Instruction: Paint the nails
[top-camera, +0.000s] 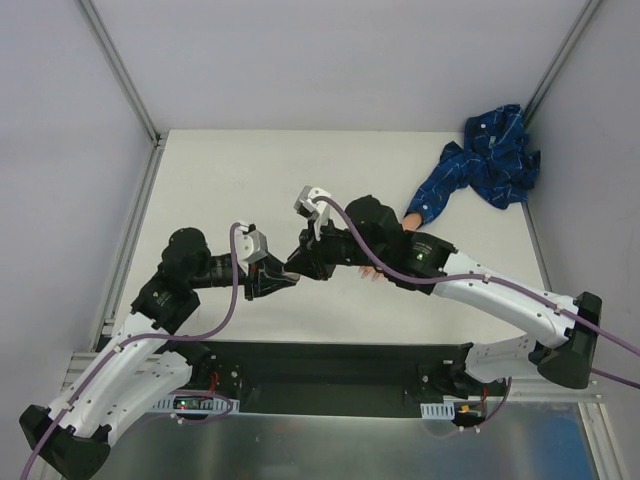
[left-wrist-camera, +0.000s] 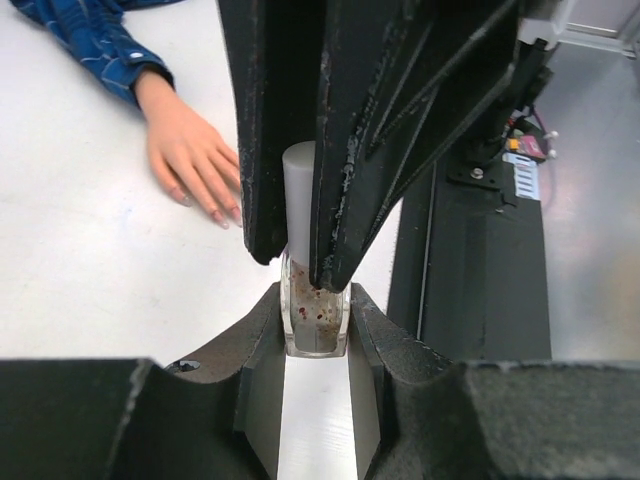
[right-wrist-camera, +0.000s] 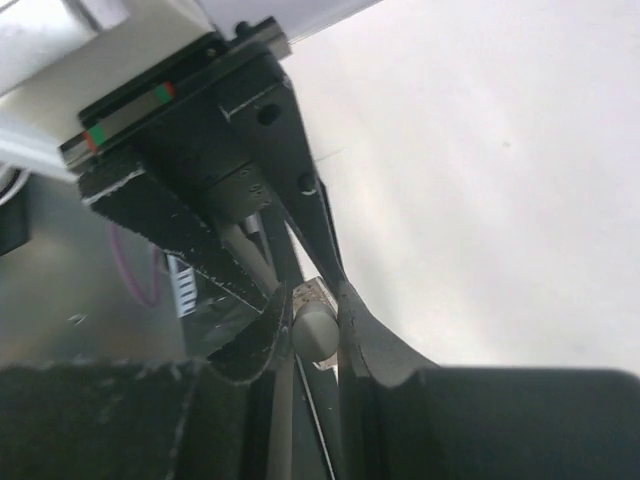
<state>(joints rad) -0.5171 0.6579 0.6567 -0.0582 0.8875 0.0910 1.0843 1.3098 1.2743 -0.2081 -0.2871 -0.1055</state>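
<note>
My left gripper (left-wrist-camera: 316, 325) is shut on a small clear polish bottle (left-wrist-camera: 314, 318) with reddish specks inside. My right gripper (right-wrist-camera: 312, 328) is shut on the bottle's pale grey cap (right-wrist-camera: 315, 330), which also shows in the left wrist view (left-wrist-camera: 299, 200). The two grippers meet above the table's near middle (top-camera: 290, 272). The flesh-coloured mannequin hand (left-wrist-camera: 188, 150) lies flat on the white table (left-wrist-camera: 80, 240), its blue patterned sleeve (left-wrist-camera: 90, 35) behind it. Its glossy pinkish nails (left-wrist-camera: 223, 216) point toward the grippers. In the top view the right arm hides most of the hand (top-camera: 411, 218).
The blue patterned sleeve bunches into a heap (top-camera: 490, 160) at the table's far right corner. A black base plate (top-camera: 330, 375) with wiring runs along the near edge. Metal frame posts (top-camera: 118, 65) stand at the back corners.
</note>
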